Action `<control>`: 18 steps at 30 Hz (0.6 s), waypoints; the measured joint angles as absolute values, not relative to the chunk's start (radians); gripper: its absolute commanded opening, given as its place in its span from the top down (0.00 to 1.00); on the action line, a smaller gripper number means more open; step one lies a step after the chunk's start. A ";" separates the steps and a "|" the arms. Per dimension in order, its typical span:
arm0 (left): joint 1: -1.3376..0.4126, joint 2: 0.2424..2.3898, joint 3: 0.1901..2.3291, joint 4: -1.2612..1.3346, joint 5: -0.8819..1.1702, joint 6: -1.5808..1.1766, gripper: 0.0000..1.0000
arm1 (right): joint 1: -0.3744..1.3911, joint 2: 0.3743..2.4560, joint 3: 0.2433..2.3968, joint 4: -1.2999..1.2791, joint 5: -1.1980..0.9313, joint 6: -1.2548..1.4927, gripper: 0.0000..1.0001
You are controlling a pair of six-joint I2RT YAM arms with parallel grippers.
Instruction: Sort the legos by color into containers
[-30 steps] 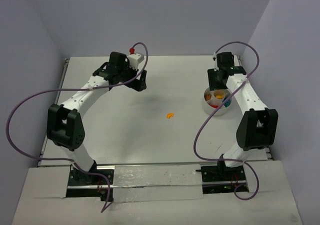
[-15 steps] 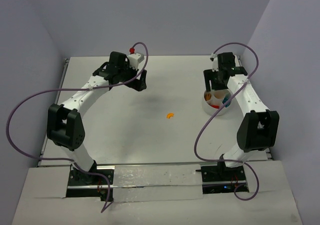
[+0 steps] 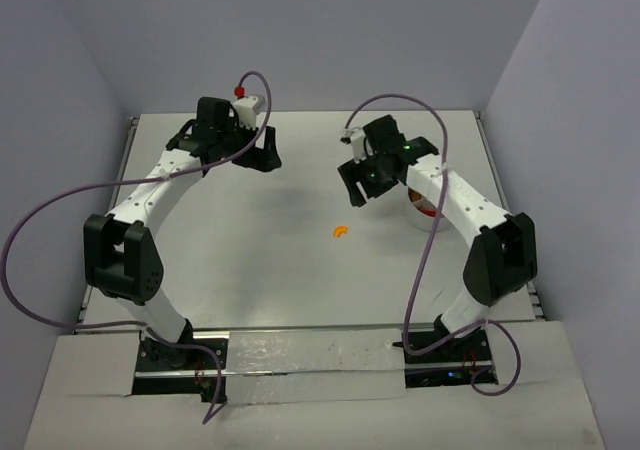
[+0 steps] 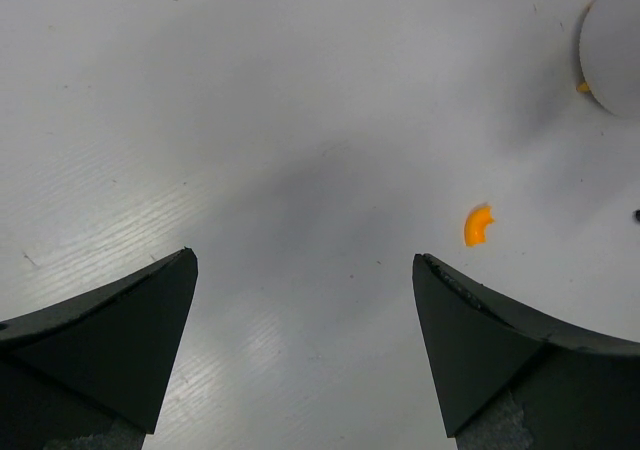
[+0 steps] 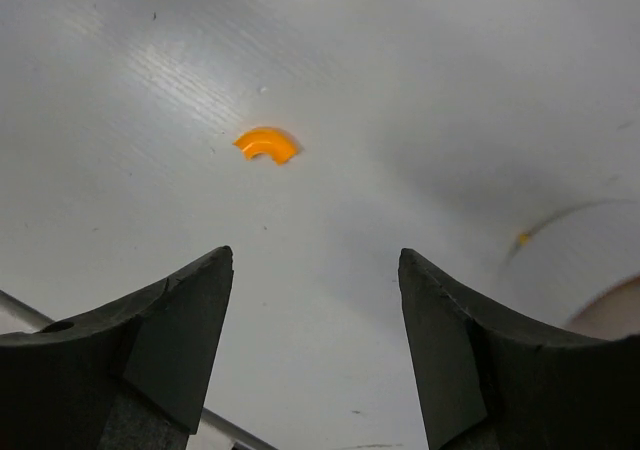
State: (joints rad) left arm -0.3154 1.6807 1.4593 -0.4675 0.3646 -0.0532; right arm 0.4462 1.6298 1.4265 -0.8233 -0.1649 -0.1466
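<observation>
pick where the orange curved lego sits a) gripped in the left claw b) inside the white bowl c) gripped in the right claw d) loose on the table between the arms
d: the orange curved lego lies alone on the table; the left claw and right claw are both open and empty.

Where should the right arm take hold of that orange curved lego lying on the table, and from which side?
Probably from straight above: the orange curved lego lies flat and alone on the table, too low for a side approach. With the right gripper, pinch across the middle of the arc, one of its fingers on the outer curve and the other in the hollow.
</observation>
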 measured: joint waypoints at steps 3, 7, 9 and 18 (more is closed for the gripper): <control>-0.300 1.669 1.459 -0.467 0.364 -0.060 0.01 | 0.505 1.713 1.426 -0.824 -0.147 -0.120 0.29; -0.296 1.656 1.443 -0.468 0.370 -0.056 0.01 | 0.566 1.801 1.425 -0.823 -0.135 -0.118 0.33; -0.296 1.652 1.433 -0.470 0.380 -0.046 0.01 | 0.585 1.830 1.425 -0.822 -0.133 -0.143 0.34; -0.293 1.651 1.420 -0.501 0.484 0.035 0.01 | 0.587 1.855 1.427 -0.816 -0.121 -0.388 0.38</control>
State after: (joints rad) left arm -0.2932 1.6512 1.4204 -0.5013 0.4843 0.0353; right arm 0.5875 1.8546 1.4273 -0.8161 -0.1215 -0.3876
